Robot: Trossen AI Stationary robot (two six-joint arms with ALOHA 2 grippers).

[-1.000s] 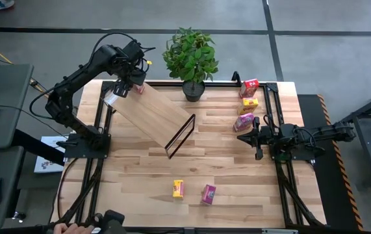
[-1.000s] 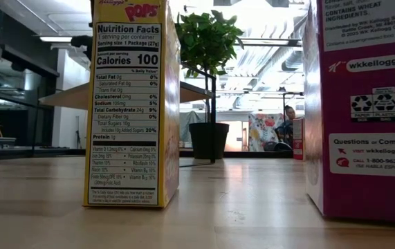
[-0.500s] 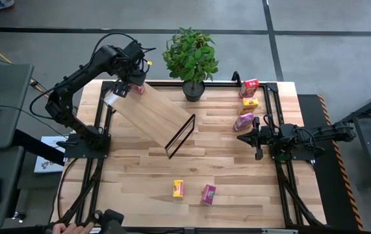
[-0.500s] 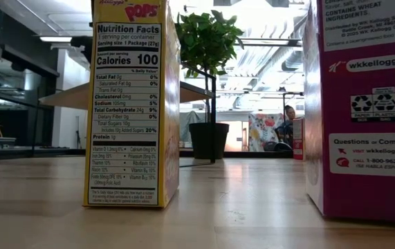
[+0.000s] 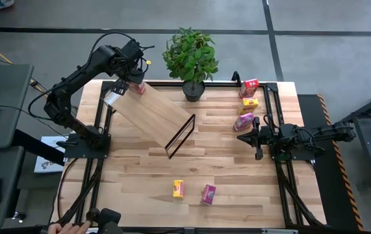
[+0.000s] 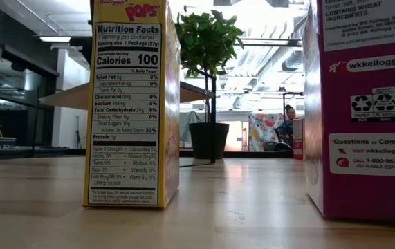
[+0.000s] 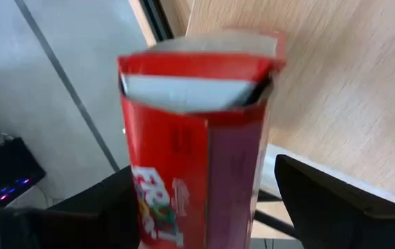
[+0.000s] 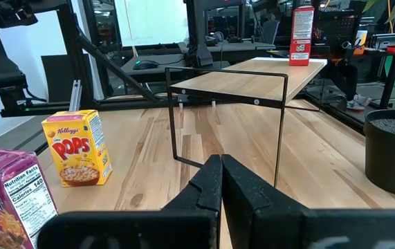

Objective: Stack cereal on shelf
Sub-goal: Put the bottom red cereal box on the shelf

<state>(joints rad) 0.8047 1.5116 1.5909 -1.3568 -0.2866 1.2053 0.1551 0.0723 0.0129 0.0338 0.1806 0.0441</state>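
Observation:
A red cereal box [image 7: 190, 159] stands upright on the high far-left end of the slanted wooden shelf [image 5: 156, 114]; the right wrist view shows this box [image 8: 302, 28] on that end of the shelf [image 8: 252, 72]. My left gripper [image 7: 200, 176] is open, with one finger on each side of the box. In the high view, this gripper [image 5: 130, 82] hovers over the shelf's far-left corner. My right gripper [image 5: 242, 138] is shut and waits low over the table's right side. Five other boxes stand on the tabletop. My left gripper comes at the red box from above, slanting down, with its fingers across the box's narrow sides. A thin gap shows between one finger [image 7: 322, 194] and the box's side [image 7: 256, 173]. I cannot tell whether the other finger [image 7: 107, 207] touches the box.
A red box [image 5: 250, 84], a yellow box [image 5: 251, 102] and a magenta box [image 5: 244, 121] stand by the right rail. A yellow box [image 5: 178, 188] and a magenta box [image 5: 208, 193] stand near the near edge. A potted plant [image 5: 190, 58] sits at the far edge beside the shelf.

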